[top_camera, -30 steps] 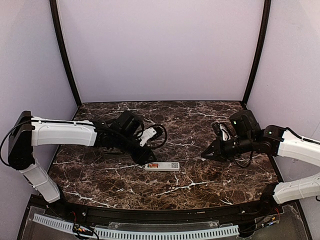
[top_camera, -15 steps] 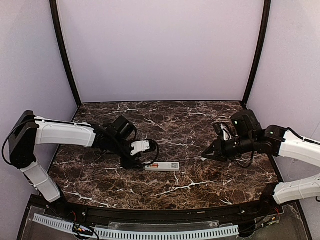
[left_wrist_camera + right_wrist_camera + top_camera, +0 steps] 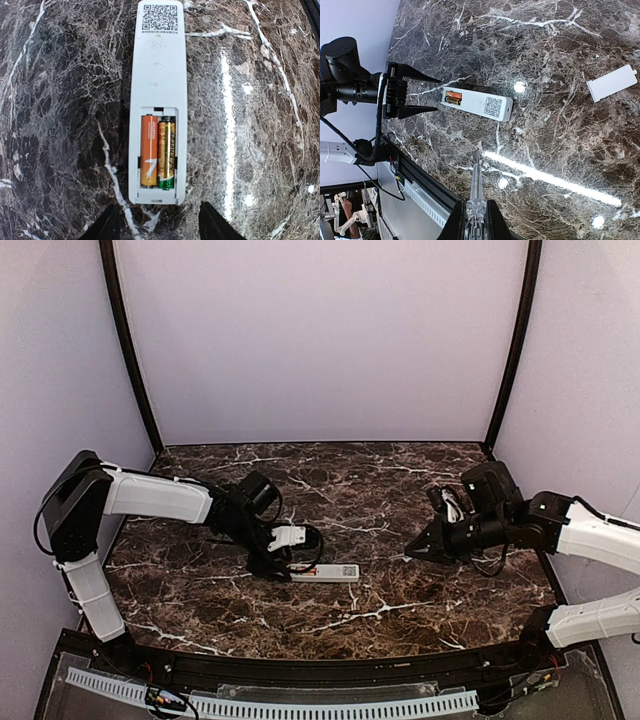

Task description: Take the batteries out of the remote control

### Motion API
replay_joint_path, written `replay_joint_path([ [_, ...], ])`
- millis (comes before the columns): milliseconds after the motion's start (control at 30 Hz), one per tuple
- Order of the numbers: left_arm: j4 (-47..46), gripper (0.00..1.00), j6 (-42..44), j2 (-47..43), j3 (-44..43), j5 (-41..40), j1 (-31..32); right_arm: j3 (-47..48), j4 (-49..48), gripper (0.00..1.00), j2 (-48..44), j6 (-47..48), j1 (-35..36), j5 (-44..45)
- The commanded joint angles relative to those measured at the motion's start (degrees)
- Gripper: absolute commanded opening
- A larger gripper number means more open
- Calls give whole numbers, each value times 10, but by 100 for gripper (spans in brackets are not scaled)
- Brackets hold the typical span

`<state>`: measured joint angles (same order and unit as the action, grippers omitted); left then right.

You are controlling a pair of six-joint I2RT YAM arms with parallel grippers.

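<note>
While your left pincer [image 3: 160,226] hangs low over the desk [image 3: 260,125], its jaws stand half apart and hold nothing. The two dark fingertips [image 3: 106,224] show on either side of the near end of the remote control [image 3: 160,75], just short of it and not touching it. That handset lies flat with its back up and the battery recess uncovered at the end nearest the pincer. Both batteries sit side by side in the recess, the orange one [image 3: 149,150] on the left of the wrist view and the gold-and-green one [image 3: 167,150] on the right. A printed QR code [image 3: 160,17] marks the far end of the handset.

Your right pincer [image 3: 477,220] is clamped on a thin stick-like tool [image 3: 476,175], which points towards the remote control from well off to its side. A small flat white cover [image 3: 611,82] lies apart from the handset on that side of the desk.

The desk is dark brown marble with white veins and bright lamp glints. Plain lilac walls [image 3: 320,340] close it in, with black posts [image 3: 128,350] at the back corners.
</note>
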<state>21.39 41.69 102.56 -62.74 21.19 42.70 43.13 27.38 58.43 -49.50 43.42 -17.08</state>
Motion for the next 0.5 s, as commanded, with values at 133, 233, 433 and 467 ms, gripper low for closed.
replay_joint_path([
  [133, 12, 53, 20, 23, -17, 17, -3, -3, 1, 0, 9, 19, -11, 1],
  [233, 1, 53, 20, 26, -16, 7, -3, 0, 1, 0, 13, 22, -12, -1],
  [433, -21, 52, 17, 32, -18, 6, -2, 1, -2, 0, 21, 25, -14, -5],
  [467, -21, 52, 18, 33, -18, 6, -1, 2, -2, 0, 22, 26, -14, -6],
])
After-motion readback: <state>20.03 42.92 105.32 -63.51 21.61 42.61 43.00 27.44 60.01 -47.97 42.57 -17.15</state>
